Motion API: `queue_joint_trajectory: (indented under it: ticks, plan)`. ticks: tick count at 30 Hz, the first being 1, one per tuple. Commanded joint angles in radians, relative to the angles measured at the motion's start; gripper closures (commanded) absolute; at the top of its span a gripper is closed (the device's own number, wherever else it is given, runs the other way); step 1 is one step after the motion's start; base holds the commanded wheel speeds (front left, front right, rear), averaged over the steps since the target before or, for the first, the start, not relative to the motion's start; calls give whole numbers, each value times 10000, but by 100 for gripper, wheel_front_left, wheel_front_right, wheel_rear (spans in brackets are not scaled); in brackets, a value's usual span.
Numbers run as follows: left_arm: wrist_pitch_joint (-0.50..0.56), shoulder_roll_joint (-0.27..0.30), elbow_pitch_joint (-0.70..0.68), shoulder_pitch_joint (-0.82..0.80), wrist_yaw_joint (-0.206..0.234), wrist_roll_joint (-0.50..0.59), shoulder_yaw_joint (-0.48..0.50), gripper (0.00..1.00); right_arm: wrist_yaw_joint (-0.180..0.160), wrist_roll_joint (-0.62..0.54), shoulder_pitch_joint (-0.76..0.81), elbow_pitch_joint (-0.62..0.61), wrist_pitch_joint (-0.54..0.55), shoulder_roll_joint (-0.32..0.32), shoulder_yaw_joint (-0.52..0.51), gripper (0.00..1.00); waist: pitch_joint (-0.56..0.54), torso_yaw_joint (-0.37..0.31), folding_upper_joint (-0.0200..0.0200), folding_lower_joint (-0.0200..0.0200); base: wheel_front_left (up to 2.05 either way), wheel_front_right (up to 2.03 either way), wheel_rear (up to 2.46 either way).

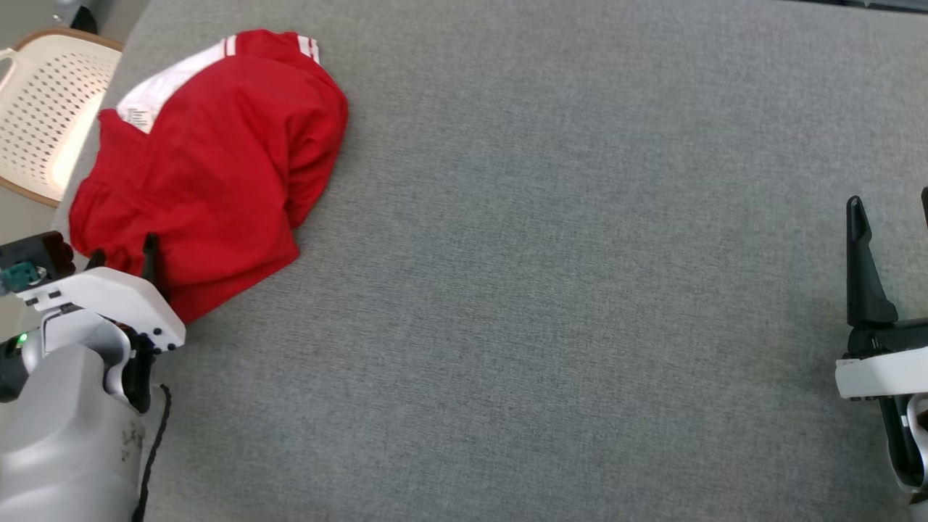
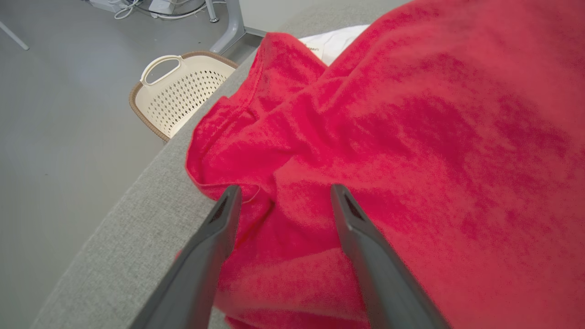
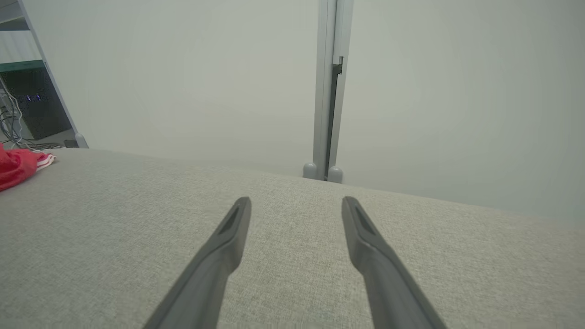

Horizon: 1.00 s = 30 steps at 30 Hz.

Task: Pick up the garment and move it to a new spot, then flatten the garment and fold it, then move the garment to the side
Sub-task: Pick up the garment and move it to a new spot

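Observation:
The garment (image 1: 217,167) is a crumpled red piece with a white lining and white stripes, bunched at the far left of the grey surface (image 1: 551,290). My left gripper (image 1: 123,257) stands open at its near left edge. In the left wrist view the two dark fingers (image 2: 219,237) straddle a fold of the red garment (image 2: 388,146) without closing on it. My right gripper (image 1: 888,210) is open at the far right, hovering over bare surface. In the right wrist view its fingers (image 3: 228,237) are spread apart, with a corner of the garment (image 3: 18,167) far off at the left.
A cream perforated basket (image 1: 51,109) stands on the floor beyond the surface's left edge, also visible as the basket (image 2: 183,91) in the left wrist view. A pale wall and upright post (image 3: 327,91) rise behind the far edge. Cables lie on the floor.

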Motion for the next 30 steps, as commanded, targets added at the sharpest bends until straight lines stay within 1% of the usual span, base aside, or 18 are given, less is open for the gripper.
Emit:
queue_joint_trajectory:
  ticks: [1, 5, 10, 11, 12, 13, 14, 17, 20, 22, 24, 27, 30]
  plan:
    - [114, 168, 367, -343, 83, 4, 15, 0, -2, -22, -47, -107, 29, -66, -27, 0, 267, -210, 0, -1, 0, 0, 0]
    - [439, 390, 1287, -835, 174, 8, -41, 0, -2, -45, -80, -225, 88, -119, -68, 0, 425, -359, 0, -1, 0, 0, 0]
    - [1195, 311, 2265, -974, -155, -56, -221, 0, -2, -59, -120, -301, 145, -138, -133, 0, 474, -471, 0, -1, 0, 0, 0]
    - [1275, 298, 2376, -950, -195, -115, -184, 7, -2, -75, -115, -296, 141, -135, -131, 0, 462, -496, 0, -1, 0, 0, 0]
    - [1227, 305, 2438, -936, -182, -212, -113, 100, -2, -93, -118, -280, 149, -125, -132, 0, 440, -517, 0, -1, 0, 0, 0]
    - [980, 356, 2483, -925, -166, -307, -25, 100, -2, -112, -130, -235, 118, -61, -141, 0, 364, -559, 0, -1, 0, 0, 0]
    - [980, 356, 2483, -925, -166, -307, -25, 100, -2, -112, -130, -235, 118, -61, -141, 0, 364, -559, 0, -1, 0, 0, 0]
    - [-169, 643, 2288, -1048, -4, -417, 146, 100, -2, -107, -98, -53, -14, 106, -108, 0, 83, -632, 0, -1, 0, 0, 0]
    - [-1099, 762, 2104, -1067, 16, -518, 285, 100, -2, -42, -31, 185, -168, 273, -82, 0, -251, -682, 0, -1, 0, 0, 0]
    - [-1491, 915, 1861, -1103, -33, -502, 331, 100, -2, -9, 16, 356, -280, 403, -38, 0, -510, -715, 0, -1, 0, 0, 0]
    - [-1616, 988, 1678, -1128, -60, -524, 384, 100, -2, 14, 27, 455, -335, 464, -4, 0, -646, -735, 0, -1, 0, 0, 0]
    - [-1770, 1188, 799, -1070, -79, -415, 492, 100, -2, 93, 71, 752, -495, 639, 0, 0, -1096, -788, 0, -1, 0, 0, 0]
    - [-1782, 1265, -1040, -758, 20, -247, 845, 100, -2, 157, 156, 1007, -633, 819, -27, 0, -1528, -843, 0, -1, 0, 0, 0]
